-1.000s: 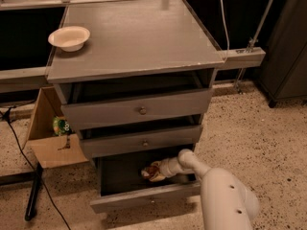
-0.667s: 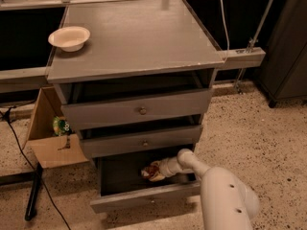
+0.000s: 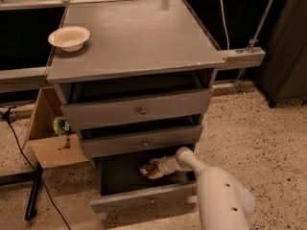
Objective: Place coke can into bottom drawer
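A white bowl sits on the cabinet top; a cardboard box stands beside.

A white bowl sits on the grey cabinet top; gripper inside bottom drawer.

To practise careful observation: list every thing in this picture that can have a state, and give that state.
bottom drawer, pulled wide open.
middle drawer, pulled out a little.
top drawer, pulled out a little.
coke can, inside the bottom drawer, at the gripper.
gripper, low inside the bottom drawer.
white bowl, upright on the cabinet top.
cardboard box, open.
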`<state>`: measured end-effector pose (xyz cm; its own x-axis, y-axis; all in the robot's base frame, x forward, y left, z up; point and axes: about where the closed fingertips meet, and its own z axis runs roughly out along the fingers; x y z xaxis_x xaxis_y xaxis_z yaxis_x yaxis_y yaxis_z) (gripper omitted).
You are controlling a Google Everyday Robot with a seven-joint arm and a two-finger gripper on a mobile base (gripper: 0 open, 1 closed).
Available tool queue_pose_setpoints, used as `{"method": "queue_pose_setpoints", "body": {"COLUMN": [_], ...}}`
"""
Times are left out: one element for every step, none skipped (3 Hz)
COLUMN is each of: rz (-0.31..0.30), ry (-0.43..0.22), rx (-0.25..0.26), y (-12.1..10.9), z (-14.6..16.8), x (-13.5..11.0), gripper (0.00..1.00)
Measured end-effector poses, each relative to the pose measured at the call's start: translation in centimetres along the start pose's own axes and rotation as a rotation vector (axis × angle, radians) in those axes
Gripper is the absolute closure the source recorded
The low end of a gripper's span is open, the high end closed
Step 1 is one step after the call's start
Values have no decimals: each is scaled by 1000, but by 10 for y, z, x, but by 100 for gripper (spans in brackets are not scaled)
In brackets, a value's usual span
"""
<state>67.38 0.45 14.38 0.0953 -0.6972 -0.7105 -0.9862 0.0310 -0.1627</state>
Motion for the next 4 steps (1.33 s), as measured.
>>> {"method": "queue_pose_setpoints", "body": {"rz": [-12, -12, -12, -12], "ry": [-5, -5, -5, -5], "rx": [8, 9, 9, 9], "y": [-8, -8, -8, -8], "z": [4, 4, 4, 4], "x": [-3, -3, -3, -3], "gripper": [100, 81, 51, 26]}}
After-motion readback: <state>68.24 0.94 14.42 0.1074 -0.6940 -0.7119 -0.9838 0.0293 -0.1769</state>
